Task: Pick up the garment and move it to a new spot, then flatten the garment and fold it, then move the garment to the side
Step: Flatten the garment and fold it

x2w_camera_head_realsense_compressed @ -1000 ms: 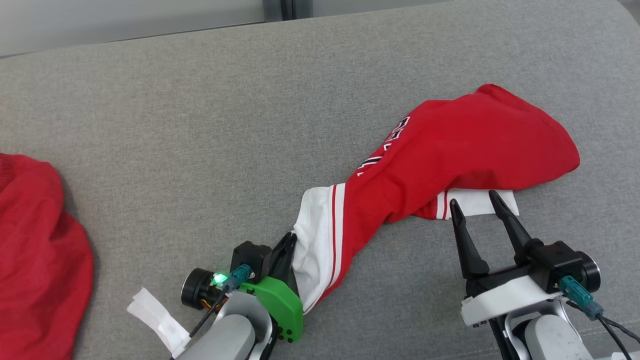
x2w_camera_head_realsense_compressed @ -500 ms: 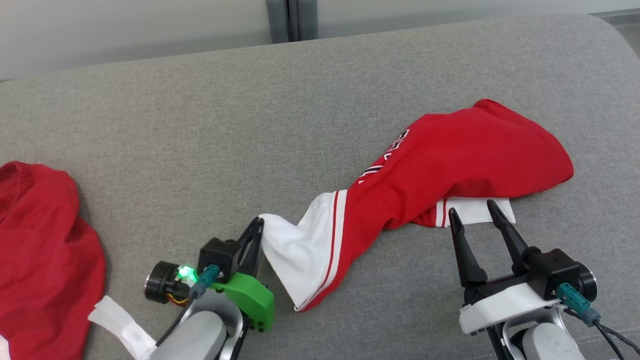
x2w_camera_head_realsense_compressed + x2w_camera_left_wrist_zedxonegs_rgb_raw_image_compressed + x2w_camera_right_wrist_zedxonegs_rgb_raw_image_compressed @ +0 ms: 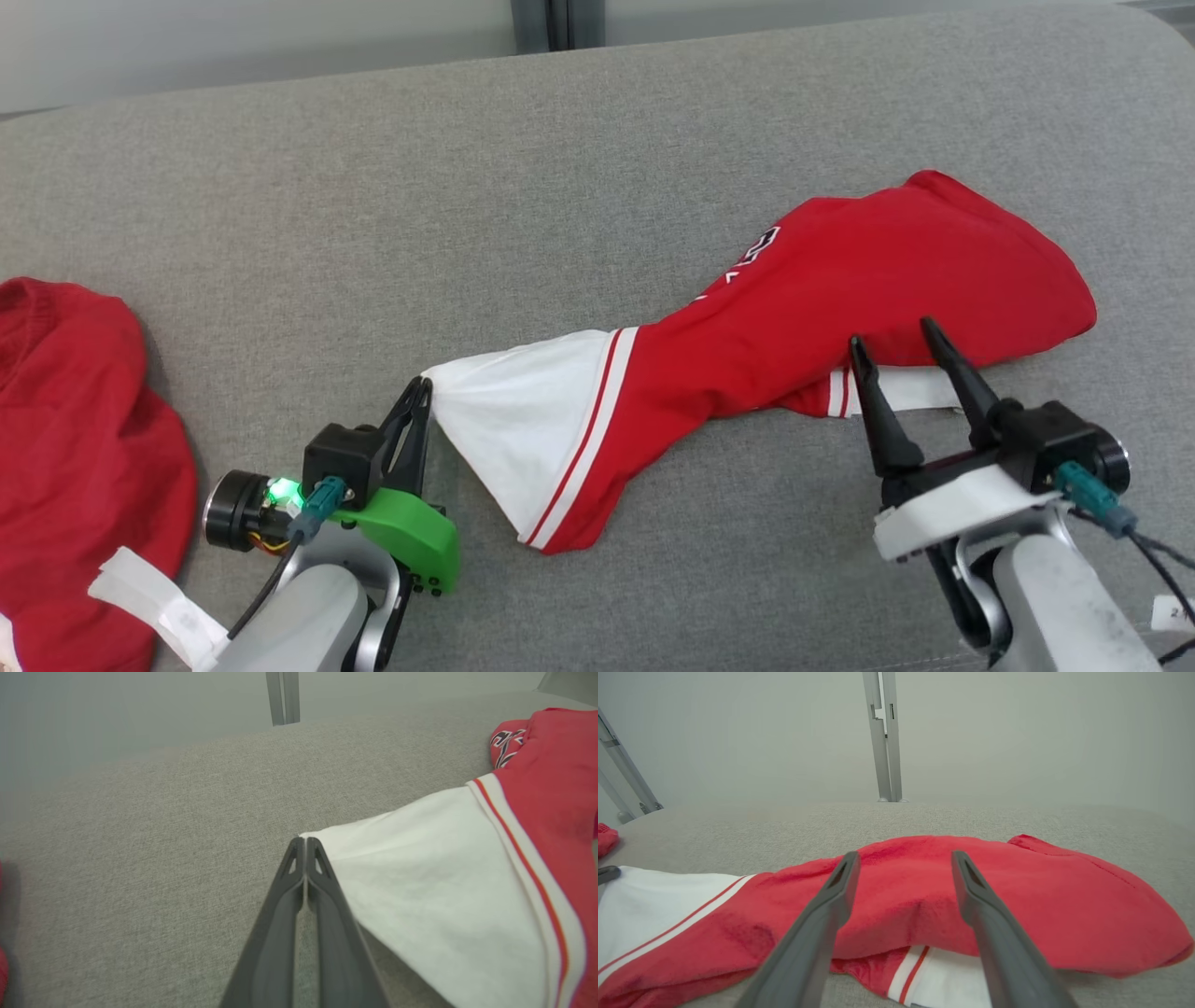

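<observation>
My left gripper [image 3: 425, 390] pinches the white corner of the garment [image 3: 840, 280], which stretches rightward to my right gripper [image 3: 892, 338], gaping wide over its bunched red body; flattening, folding and setting aside seem left.

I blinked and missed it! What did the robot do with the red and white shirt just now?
The left gripper, shut on the corner of the white sleeve, pulled it to the robot's left, stretching the shirt out longer and flatter. The right gripper stayed open and edged forward over the shirt's other white edge. The shirt's red body and the red cloth at the far left stayed put.
</observation>
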Available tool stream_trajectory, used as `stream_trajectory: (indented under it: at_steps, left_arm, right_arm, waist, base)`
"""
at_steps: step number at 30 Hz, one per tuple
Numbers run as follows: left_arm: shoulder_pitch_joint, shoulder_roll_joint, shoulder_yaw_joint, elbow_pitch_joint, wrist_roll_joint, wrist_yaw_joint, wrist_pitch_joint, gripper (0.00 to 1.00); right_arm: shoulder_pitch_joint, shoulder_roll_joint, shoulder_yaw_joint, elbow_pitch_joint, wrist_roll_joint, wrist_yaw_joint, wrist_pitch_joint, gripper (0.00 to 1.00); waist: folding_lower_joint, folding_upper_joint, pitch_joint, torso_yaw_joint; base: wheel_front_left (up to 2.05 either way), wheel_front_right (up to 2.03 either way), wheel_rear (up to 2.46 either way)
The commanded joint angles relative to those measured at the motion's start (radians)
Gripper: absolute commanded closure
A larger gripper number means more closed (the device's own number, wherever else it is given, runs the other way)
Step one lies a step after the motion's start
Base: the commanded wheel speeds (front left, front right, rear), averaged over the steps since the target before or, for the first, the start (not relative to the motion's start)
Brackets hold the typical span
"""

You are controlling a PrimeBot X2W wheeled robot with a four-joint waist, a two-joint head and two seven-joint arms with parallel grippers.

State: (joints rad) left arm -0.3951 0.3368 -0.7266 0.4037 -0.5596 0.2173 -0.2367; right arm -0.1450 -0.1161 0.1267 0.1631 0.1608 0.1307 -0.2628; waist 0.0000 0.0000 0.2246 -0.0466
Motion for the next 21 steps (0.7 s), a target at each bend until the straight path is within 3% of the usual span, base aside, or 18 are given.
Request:
stream_trajectory:
  at_steps: [1, 6, 13, 21]
  left_arm:
    - [0.006, 0.012, 0.001, -0.007, -0.004, 0.005, 0.002, 1.00]
    - [0.000, 0.014, -0.006, -0.026, -0.001, 0.003, 0.010, 1.00]
    - [-0.029, 0.014, -0.022, -0.053, 0.014, -0.001, 0.016, 1.00]
    - [-0.061, 0.004, -0.043, -0.078, 0.032, -0.010, 0.022, 1.00]
  right_arm:
    - [-0.055, -0.040, 0.010, 0.035, 0.015, 0.000, -0.002, 0.00]
    - [-0.248, -0.190, 0.067, 0.227, 0.074, 0.000, 0.005, 0.00]
    - [-0.543, -0.378, 0.255, 0.457, 0.197, -0.001, 0.270, 0.00]
    - [-0.724, -0.483, 0.417, 0.603, 0.277, -0.001, 0.488, 0.00]
  waist:
    - [0.0000, 0.0000, 0.020, 0.009]
    - [0.0000, 0.0000, 0.052, 0.036]
    - [0.0000, 0.0000, 0.099, 0.087]
    - [0.0000, 0.0000, 0.143, 0.140]
  base:
    - [0.00, 0.00, 0.00]
    - [0.00, 0.00, 0.00]
    - [0.00, 0.00, 0.00]
    - [0.00, 0.00, 0.00]
